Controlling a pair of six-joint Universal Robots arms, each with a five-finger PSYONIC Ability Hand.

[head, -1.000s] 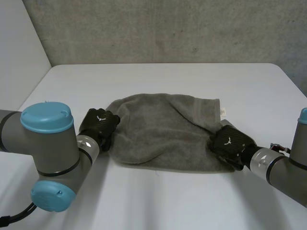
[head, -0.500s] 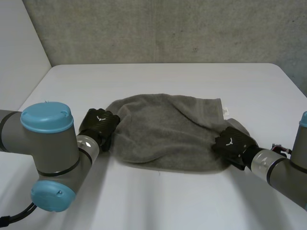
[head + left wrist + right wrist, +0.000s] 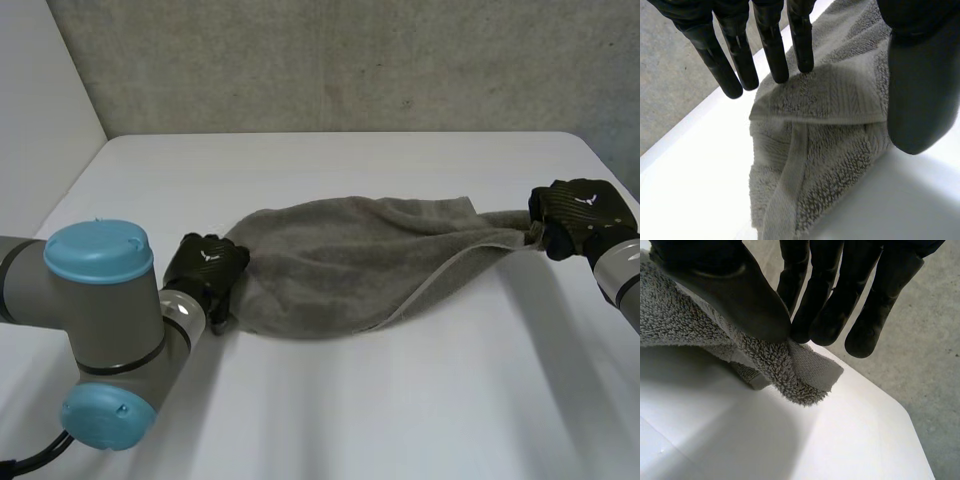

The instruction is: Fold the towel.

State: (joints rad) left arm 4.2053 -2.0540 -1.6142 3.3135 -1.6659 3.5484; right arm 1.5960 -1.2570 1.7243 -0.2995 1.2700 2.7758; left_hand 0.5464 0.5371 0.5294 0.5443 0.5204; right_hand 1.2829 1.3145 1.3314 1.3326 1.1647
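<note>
Judged as spreading step. Found towel (image 3: 350, 265) stretched along surface (image 3: 330, 400). Saw right hand (image 3: 578, 208) fingers (image 3: 825, 305) pinching one end against thumb, left hand (image 3: 205, 270) fingers (image 3: 771, 47) straight atop other end. Reckoned flattening and squaring corners needed next

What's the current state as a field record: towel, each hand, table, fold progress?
towel: grey terry, stretched long between the two hands
left hand: at the towel's left end; straight fingers rest on a folded-over corner, thumb beside it
right hand: at the towel's right end, thumb and fingers pinching a corner
table: white, under the towel
fold: not yet made
</note>
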